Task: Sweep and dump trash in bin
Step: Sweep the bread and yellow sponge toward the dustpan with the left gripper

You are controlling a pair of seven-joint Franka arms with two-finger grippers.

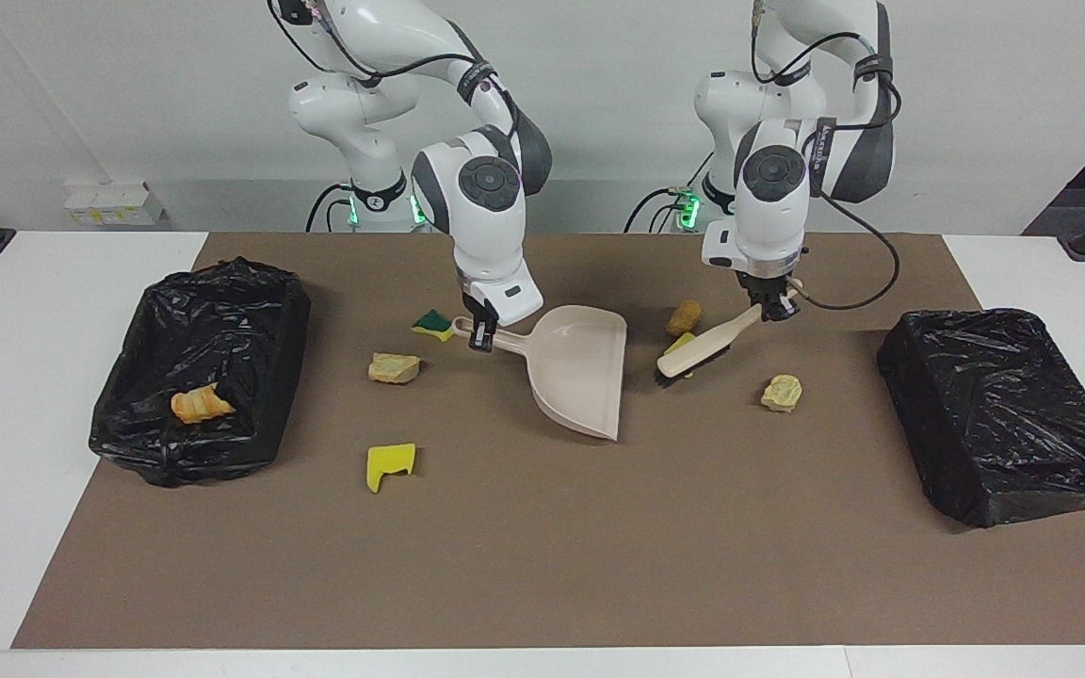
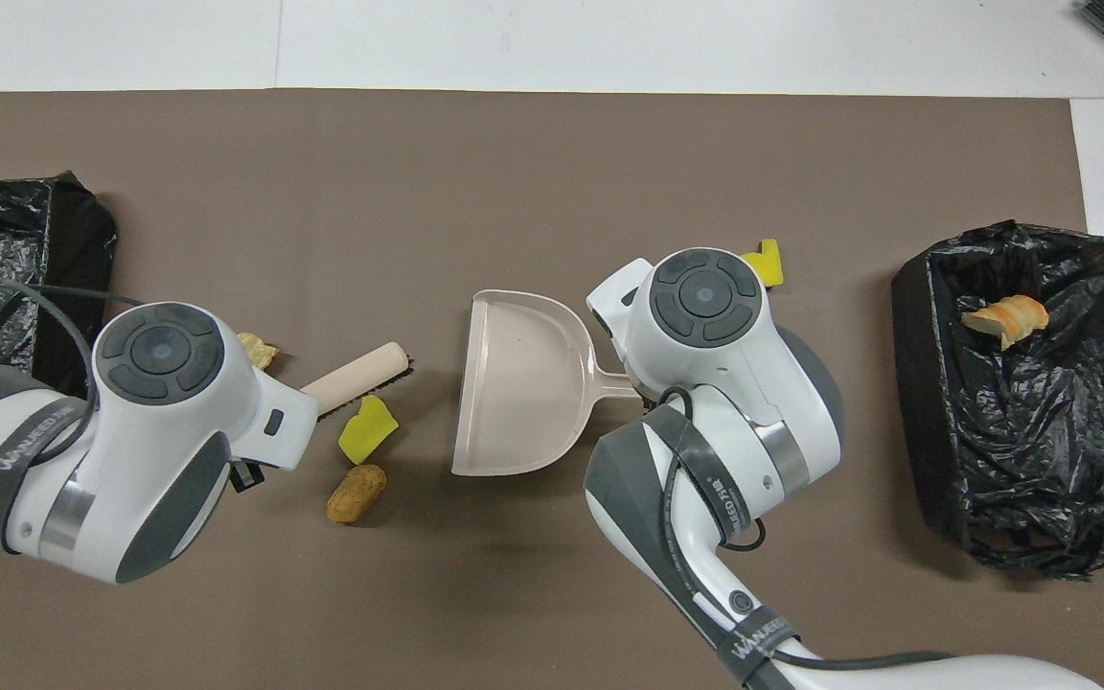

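While the right gripper point(image 1: 483, 334) holds the pan's mouth towards the brush, clamped on the dustpan point(image 1: 580, 367) handle, the left gripper point(image 1: 773, 306) is clamped on the hand brush point(image 1: 698, 350) handle. Clock directions follow the overhead view. Nearest the robots, an orange-brown lump point(image 2: 356, 494) lies at the dustpan's eight o'clock. A yellow sponge chunk point(image 2: 367, 431) touches the bristles at nine, facing the pan's mouth. A beige lump point(image 2: 257, 350) sits at the brush's ten. A notched yellow sponge point(image 2: 766, 264) lies at the dustpan's two. The lined bin point(image 2: 907, 383) stands at three.
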